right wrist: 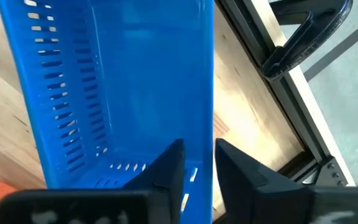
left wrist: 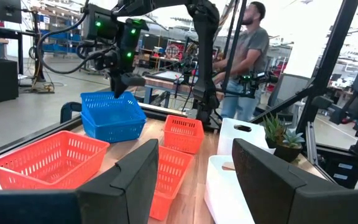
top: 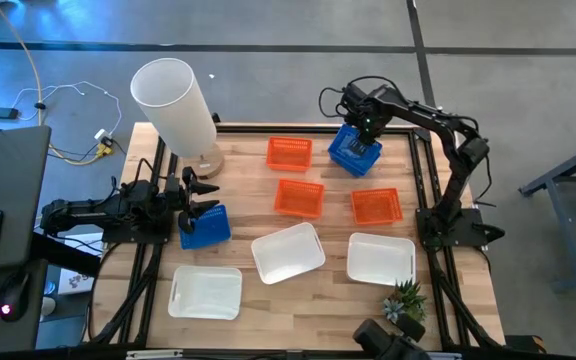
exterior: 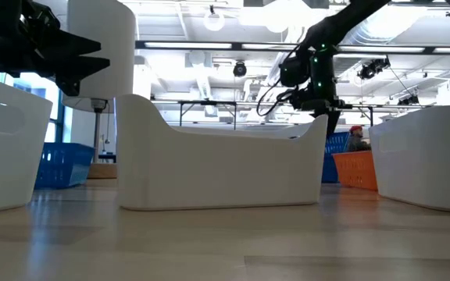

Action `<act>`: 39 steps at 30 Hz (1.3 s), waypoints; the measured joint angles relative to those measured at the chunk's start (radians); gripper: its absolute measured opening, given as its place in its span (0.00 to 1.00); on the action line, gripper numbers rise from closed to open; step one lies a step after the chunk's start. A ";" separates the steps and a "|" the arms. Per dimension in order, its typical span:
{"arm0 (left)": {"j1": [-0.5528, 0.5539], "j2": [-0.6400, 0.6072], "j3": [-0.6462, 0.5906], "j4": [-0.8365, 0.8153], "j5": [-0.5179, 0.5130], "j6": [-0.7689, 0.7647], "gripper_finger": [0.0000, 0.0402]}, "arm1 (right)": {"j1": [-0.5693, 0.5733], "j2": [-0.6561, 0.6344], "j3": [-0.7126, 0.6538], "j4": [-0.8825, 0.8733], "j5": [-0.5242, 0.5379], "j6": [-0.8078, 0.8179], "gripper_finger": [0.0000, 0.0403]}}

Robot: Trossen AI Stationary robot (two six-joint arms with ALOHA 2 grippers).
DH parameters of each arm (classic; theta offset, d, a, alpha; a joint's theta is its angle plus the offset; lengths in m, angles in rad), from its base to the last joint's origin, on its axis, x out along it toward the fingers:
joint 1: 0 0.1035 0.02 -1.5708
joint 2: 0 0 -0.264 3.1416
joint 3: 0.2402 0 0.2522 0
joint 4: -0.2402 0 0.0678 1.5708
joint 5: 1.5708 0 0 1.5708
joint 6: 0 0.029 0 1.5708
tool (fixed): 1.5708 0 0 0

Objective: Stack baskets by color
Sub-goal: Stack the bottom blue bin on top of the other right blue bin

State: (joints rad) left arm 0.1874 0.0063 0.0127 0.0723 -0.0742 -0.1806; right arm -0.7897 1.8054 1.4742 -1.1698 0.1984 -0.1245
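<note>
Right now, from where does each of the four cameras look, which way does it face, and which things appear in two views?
High view: above the table, facing straight down; both arms show, the left gripper over a blue basket.
Low view: at table height, facing level across white baskets; the right gripper comes from above.
Left wrist view: on the left arm, facing across the table; its own fingers show.
Right wrist view: on the right arm; its fingers straddle a basket wall.
Shared: the far blue basket.

Overhead looking down, table-level looking across, left wrist view looking across, right wrist view looking down, all sharing blue basket (top: 354,150)
</note>
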 joint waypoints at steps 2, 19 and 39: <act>0.000 0.000 0.000 0.000 0.000 0.000 0.49 | 0.000 0.002 0.000 -0.001 0.001 0.005 0.11; 0.000 0.000 0.000 0.000 0.000 -0.003 0.49 | -0.002 0.001 0.042 -0.053 -0.009 0.042 0.01; 0.000 0.000 0.000 0.000 0.003 -0.003 0.49 | -0.092 0.000 0.089 -0.104 -0.294 0.097 0.00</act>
State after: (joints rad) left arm 0.1875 0.0063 0.0124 0.0723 -0.0715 -0.1841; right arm -0.8815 1.8050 1.5630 -1.2739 -0.0951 -0.0278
